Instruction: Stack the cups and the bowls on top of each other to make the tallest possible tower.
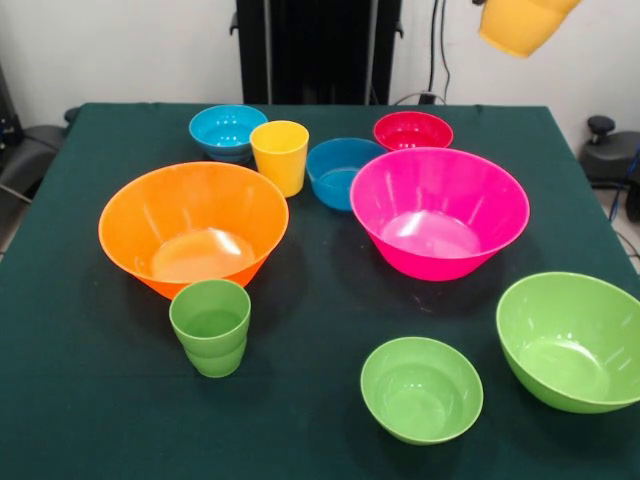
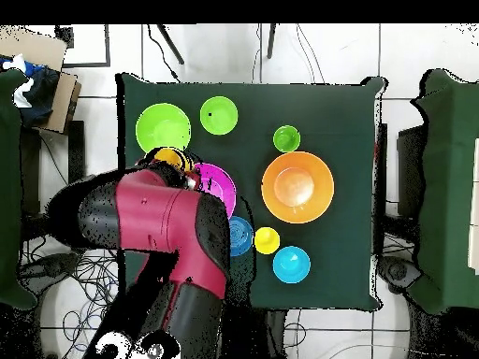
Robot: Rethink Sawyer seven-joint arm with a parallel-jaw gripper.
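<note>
An orange-yellow cup (image 1: 520,22) hangs tilted in the air at the top right of the front view, above the table's right side. It is clear of the table, so my gripper holds it. The gripper is cut off by the top edge there and hidden under the arm (image 2: 159,220) in the overhead view, where the cup (image 2: 169,157) peeks out. A large orange bowl (image 1: 190,225), a large hot pink bowl (image 1: 438,210) and a large lime green bowl (image 1: 572,340) stand upright. So do a small lime green bowl (image 1: 421,388), light blue bowl (image 1: 228,130), darker blue bowl (image 1: 343,172), red-pink bowl (image 1: 412,131), yellow cup (image 1: 280,156) and green cup (image 1: 211,326).
Everything stands apart on a dark green tablecloth (image 1: 320,300), except that the green cup and the light blue bowl are each stacked in a second matching one. The robot's black pedestal (image 1: 318,50) is at the far edge. In the overhead view the arm covers the red-pink bowl and part of the pink bowl (image 2: 217,179).
</note>
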